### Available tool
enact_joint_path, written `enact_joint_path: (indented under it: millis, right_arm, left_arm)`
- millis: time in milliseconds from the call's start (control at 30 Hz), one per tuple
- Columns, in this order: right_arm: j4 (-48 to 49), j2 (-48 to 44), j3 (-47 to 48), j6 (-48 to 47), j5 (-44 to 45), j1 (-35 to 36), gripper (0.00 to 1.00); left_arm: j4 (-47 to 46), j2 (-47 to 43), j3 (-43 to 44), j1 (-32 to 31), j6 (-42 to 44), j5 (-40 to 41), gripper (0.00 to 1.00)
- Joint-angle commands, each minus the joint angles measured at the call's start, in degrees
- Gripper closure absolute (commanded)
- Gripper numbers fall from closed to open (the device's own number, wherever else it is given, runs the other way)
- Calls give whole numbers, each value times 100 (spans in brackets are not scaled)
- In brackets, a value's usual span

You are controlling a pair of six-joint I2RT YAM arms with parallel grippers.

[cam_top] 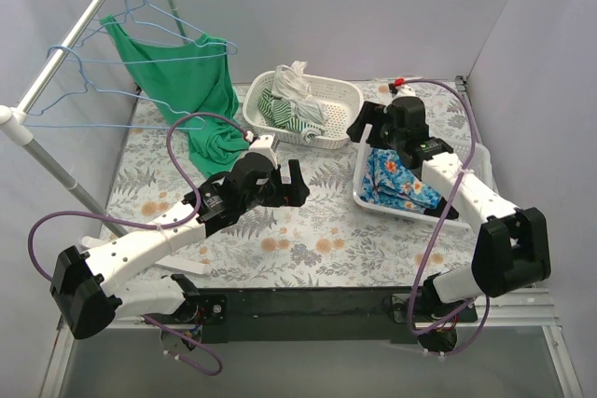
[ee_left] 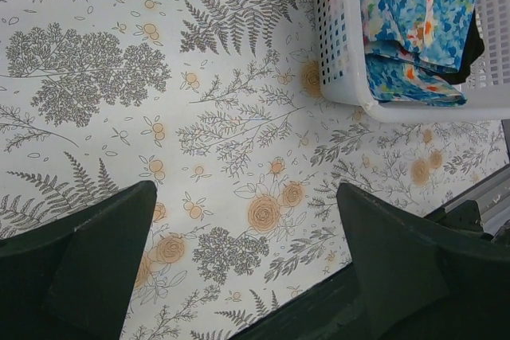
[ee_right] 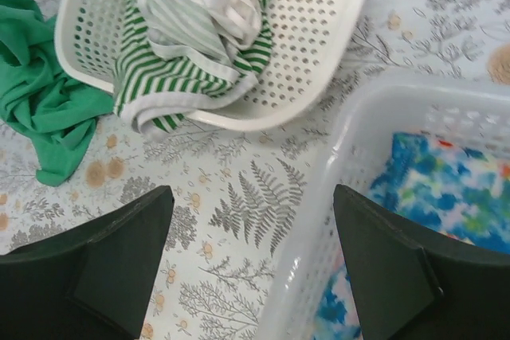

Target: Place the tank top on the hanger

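The striped green-and-white tank top (cam_top: 283, 109) lies bunched in the white oval basket (cam_top: 340, 100) at the back middle; it also shows in the right wrist view (ee_right: 191, 45). Empty light-blue wire hangers (cam_top: 82, 90) hang on the rack at the left. My right gripper (cam_top: 367, 135) is open and empty, in the air between the oval basket and the right basket, a little short of the top (ee_right: 251, 220). My left gripper (cam_top: 297, 184) is open and empty above the floral tablecloth in the middle (ee_left: 247, 220).
A plain green tank top (cam_top: 191, 90) hangs on one hanger and trails onto the table (ee_right: 40, 109). A white rectangular basket (cam_top: 366, 200) at the right holds a blue floral cloth (cam_top: 401, 184), seen also from the left wrist (ee_left: 414, 29). The rack pole (cam_top: 56, 53) slants along the left.
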State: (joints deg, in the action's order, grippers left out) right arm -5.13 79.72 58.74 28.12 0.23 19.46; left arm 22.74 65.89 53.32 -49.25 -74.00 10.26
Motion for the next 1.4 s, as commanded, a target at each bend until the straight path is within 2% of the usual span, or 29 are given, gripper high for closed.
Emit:
enact_joint_path:
  millis: [0, 333, 533, 767, 967, 1000, 1100, 1133, 1200, 1233, 1367]
  right_arm:
    - [608, 473, 699, -307, -188, 207, 11]
    - [521, 2650, 2948, -842, -506, 1041, 17]
    - [-453, 3846, 4460, -1282, 98, 1577, 17]
    - [-1060, 4262, 4814, -1511, 1189, 1868, 18]
    - [-1307, 4455, 5050, -1722, 1594, 1877, 28]
    - [-1315, 4447, 5086, -1731, 1699, 1868, 31]
    - [-1316, 4420, 5217, -1880, 1787, 1868, 51]
    - [-1350, 4429, 5287, -1915, 1779, 1851, 69]
    - [-1473, 4429, 5551, -1986, 1596, 1816, 85]
    - [-1517, 4377, 5630, -1994, 1533, 1763, 98]
    - [-1527, 4025, 5911, -1863, 1103, 1596, 99]
  left_arm:
    - [178, -155, 100, 12, -62, 204, 2]
    - [1179, -14, 302, 30, -598, 1223, 2]
    - [1689, -181, 328, 109, -756, 1452, 2]
    - [1874, -419, 363, 188, -774, 1479, 2]
    - [1866, -401, 469, 215, -695, 1408, 2]
    - [1865, -401, 477, 215, -695, 1400, 2]
    - [1831, -410, 469, 215, -704, 1365, 2]
    - [1804, -410, 469, 223, -704, 1356, 2]
    - [1795, -428, 478, 223, -695, 1338, 2]
    - [1786, -436, 486, 223, -686, 1329, 2]
    - [1760, -542, 504, 232, -651, 1355, 2]
